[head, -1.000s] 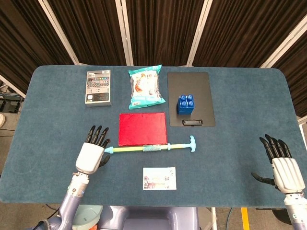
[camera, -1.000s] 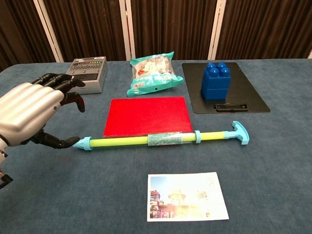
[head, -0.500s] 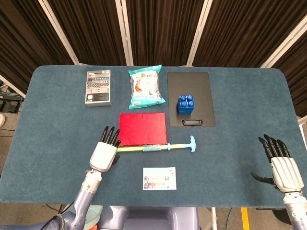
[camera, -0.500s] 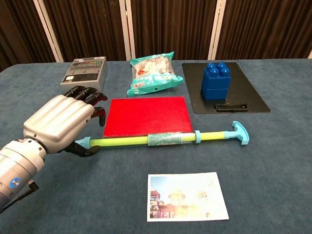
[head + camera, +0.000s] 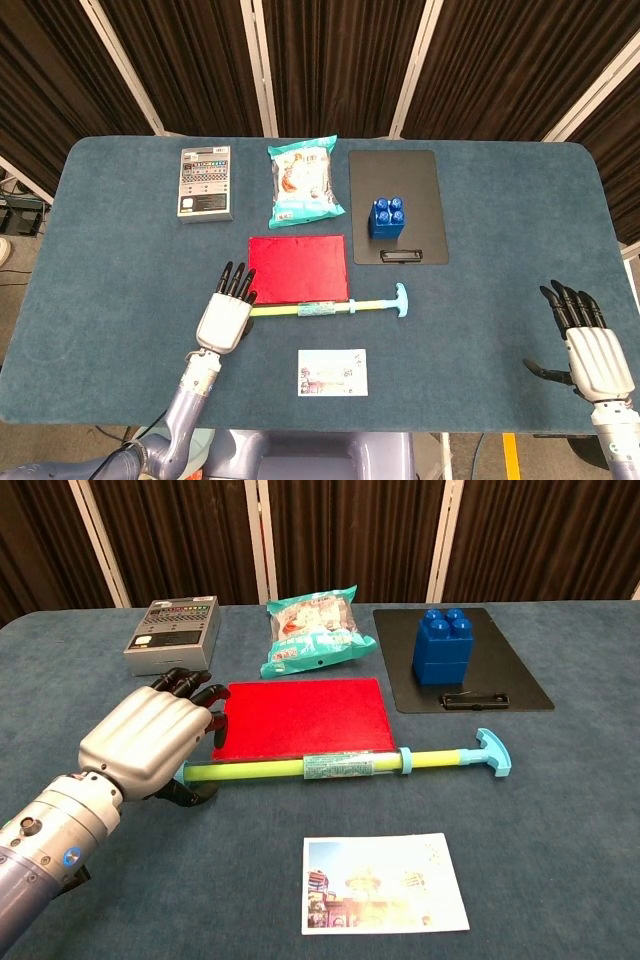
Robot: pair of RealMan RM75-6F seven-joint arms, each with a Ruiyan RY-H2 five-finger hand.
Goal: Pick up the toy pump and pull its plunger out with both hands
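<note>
The toy pump point(image 5: 325, 309) point(image 5: 340, 768) lies flat on the blue table, a yellow-green tube running left to right. Its cyan T-handle point(image 5: 400, 300) point(image 5: 492, 752) is at the right end. My left hand point(image 5: 225, 315) point(image 5: 150, 742) hovers over the pump's left end and hides the cyan tip. Its fingers stretch out towards the red sheet, and the thumb curls low beside the tube without clasping it. My right hand point(image 5: 590, 350) hovers far off at the table's front right corner, fingers spread, holding nothing; only the head view shows it.
A red sheet point(image 5: 297, 268) point(image 5: 300, 717) lies just behind the pump and a photo card point(image 5: 332, 372) point(image 5: 385, 882) in front. Further back are a grey device point(image 5: 204, 182), a snack bag point(image 5: 303, 184) and a black clipboard point(image 5: 420, 190) bearing a blue block point(image 5: 387, 217).
My left hand has moved right, from beside the pump's left tip to over it, now covering that end. The pump and my right hand have stayed put.
</note>
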